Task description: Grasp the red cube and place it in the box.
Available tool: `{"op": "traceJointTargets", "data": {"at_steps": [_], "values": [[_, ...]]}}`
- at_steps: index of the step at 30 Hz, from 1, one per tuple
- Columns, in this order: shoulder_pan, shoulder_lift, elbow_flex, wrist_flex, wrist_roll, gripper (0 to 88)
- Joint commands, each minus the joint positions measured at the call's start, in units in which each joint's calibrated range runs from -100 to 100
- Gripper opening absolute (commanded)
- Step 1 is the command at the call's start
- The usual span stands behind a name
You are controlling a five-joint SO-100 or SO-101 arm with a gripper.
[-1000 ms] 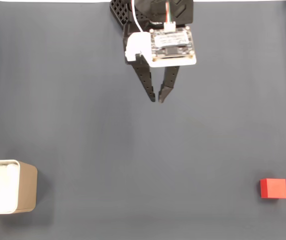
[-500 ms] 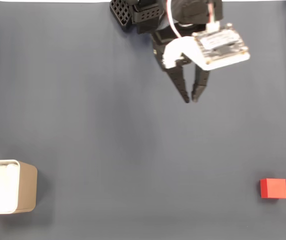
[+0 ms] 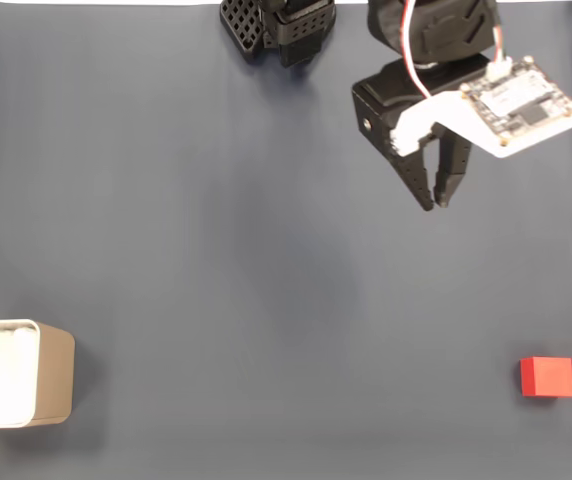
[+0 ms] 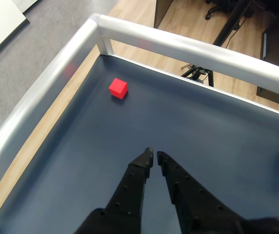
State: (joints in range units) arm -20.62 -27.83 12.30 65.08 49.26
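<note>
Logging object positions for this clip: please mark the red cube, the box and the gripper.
red cube (image 3: 547, 377), fixed view, top face.
box (image 3: 54, 373), fixed view, beige side wall.
gripper (image 3: 435, 204), fixed view, between the fingertips.

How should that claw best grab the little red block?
Probably from straight above, closing on two opposite flat side faces of the red cube. It sits flat and alone on the dark mat, edges roughly square to the fixed view. The claw would need to open wider first; its tips are nearly together.

A dark blue-grey tabletop (image 3: 216, 250) with a raised silver metal rail (image 4: 47, 83) along its edges, and beyond it a light wooden floor (image 4: 188, 24) with chair legs (image 4: 229, 19).
</note>
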Motion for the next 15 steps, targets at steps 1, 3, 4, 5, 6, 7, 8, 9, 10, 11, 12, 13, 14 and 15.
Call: {"op": "traceJointTargets", "data": {"at_steps": [1,3,4,5,6,7,8,9,10,11,12,13,14,15], "values": [[-1.2,0.5,-3.2,-2.6,1.0,0.2],[-1.6,1.6,-3.4,-3.5,1.2,0.2],[-1.8,2.1,-3.7,-3.8,1.3,0.2],[-2.0,2.6,-4.0,-4.3,1.4,0.2],[-2.2,3.2,-4.1,-4.7,1.5,0.2],[-2.5,3.7,-4.4,-5.0,1.6,0.2],[-2.8,4.3,-4.6,-5.3,1.7,0.2],[-3.0,5.0,-5.0,-5.6,1.8,0.0],[-3.3,5.5,-5.3,-6.1,1.8,0.0],[-3.5,6.2,-5.7,-6.3,1.8,0.0],[-3.9,6.7,-6.2,-6.4,1.7,0.0],[-4.1,7.3,-6.7,-6.4,1.6,0.0],[-4.4,7.7,-7.1,-6.4,1.6,0.2],[-4.6,8.2,-7.4,-6.5,1.5,0.2]]}}
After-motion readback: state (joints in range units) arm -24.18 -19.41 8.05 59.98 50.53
